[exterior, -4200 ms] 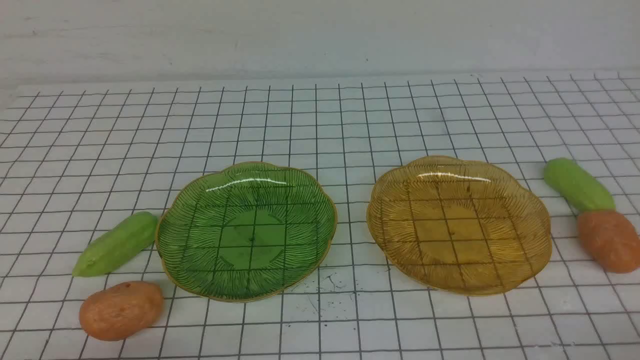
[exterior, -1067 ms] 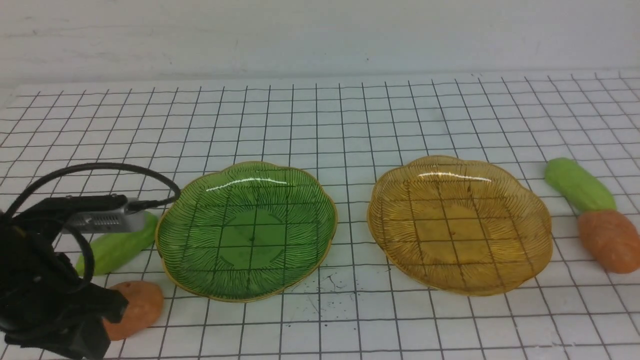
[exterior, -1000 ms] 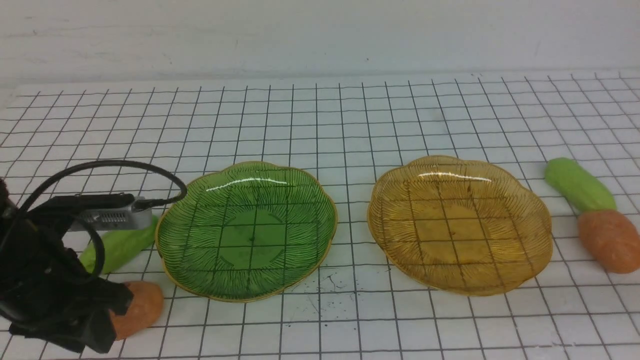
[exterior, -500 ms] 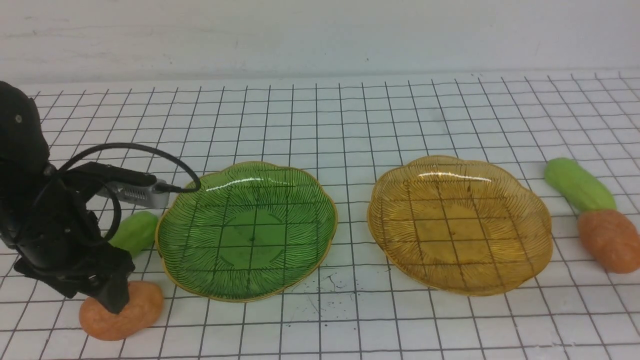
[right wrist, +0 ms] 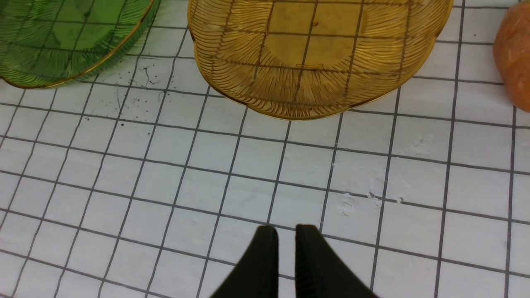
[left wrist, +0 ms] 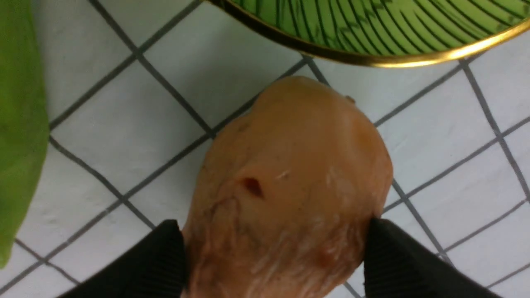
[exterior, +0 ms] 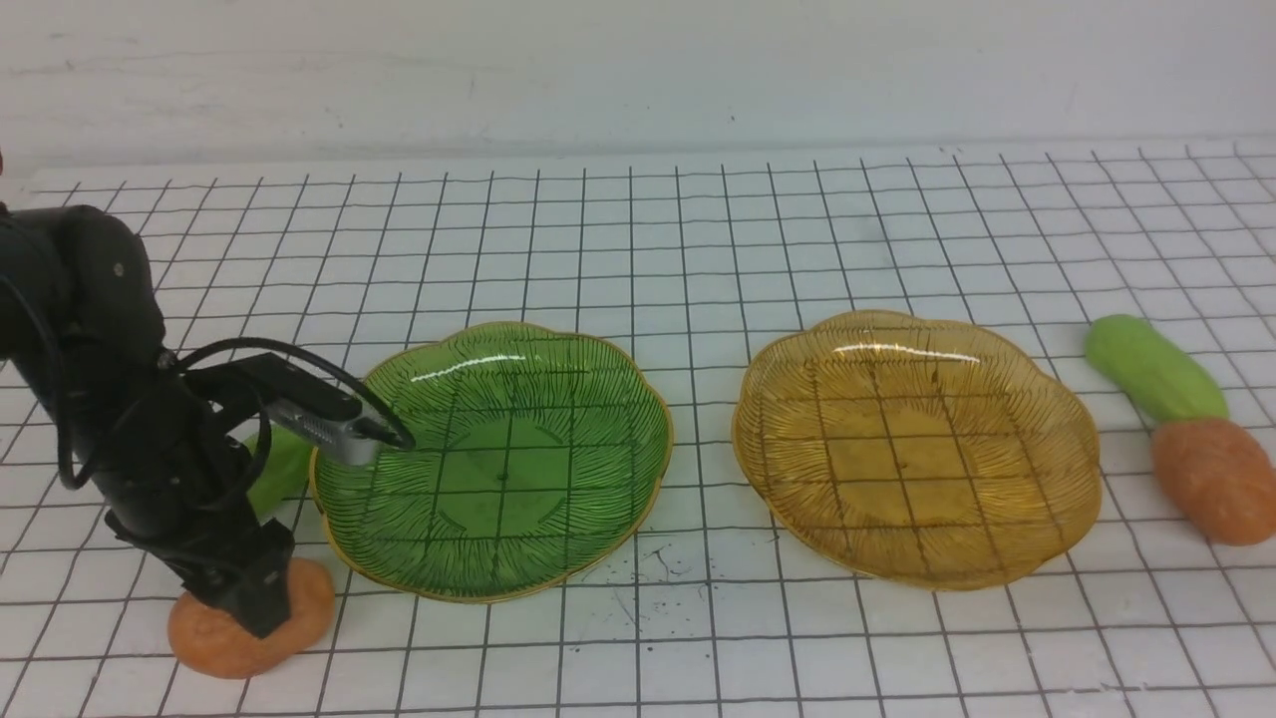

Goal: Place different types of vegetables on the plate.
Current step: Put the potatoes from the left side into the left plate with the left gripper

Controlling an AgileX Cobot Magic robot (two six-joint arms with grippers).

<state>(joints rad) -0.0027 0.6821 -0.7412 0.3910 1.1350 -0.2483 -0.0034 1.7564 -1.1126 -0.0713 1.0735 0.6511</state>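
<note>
My left gripper [exterior: 249, 610] is low over the orange-brown potato [exterior: 304, 610] at the near left of the mat. It stands open with one finger [left wrist: 397, 256] on each side of the potato [left wrist: 290, 165], which rests on the mat. A light green cucumber [exterior: 281, 467] lies just behind, partly hidden by the arm. The green plate [exterior: 518, 469] is to the right, its gold rim [left wrist: 372, 60] close to the potato. A second cucumber [exterior: 1151, 369] and potato [exterior: 1211, 479] lie at the far right. My right gripper [right wrist: 285, 231] is shut above bare mat.
An amber plate [exterior: 917, 449] sits right of the green one, both with nothing in them. The wrist camera and its cable [exterior: 329, 419] overhang the green plate's left rim. The white gridded mat [exterior: 638, 249] covers the table up to the back wall.
My left arm came in from the near left and dropped over the potato, and its jaws opened. The potato has shifted slightly to the right; cucumbers and plates have not moved.
</note>
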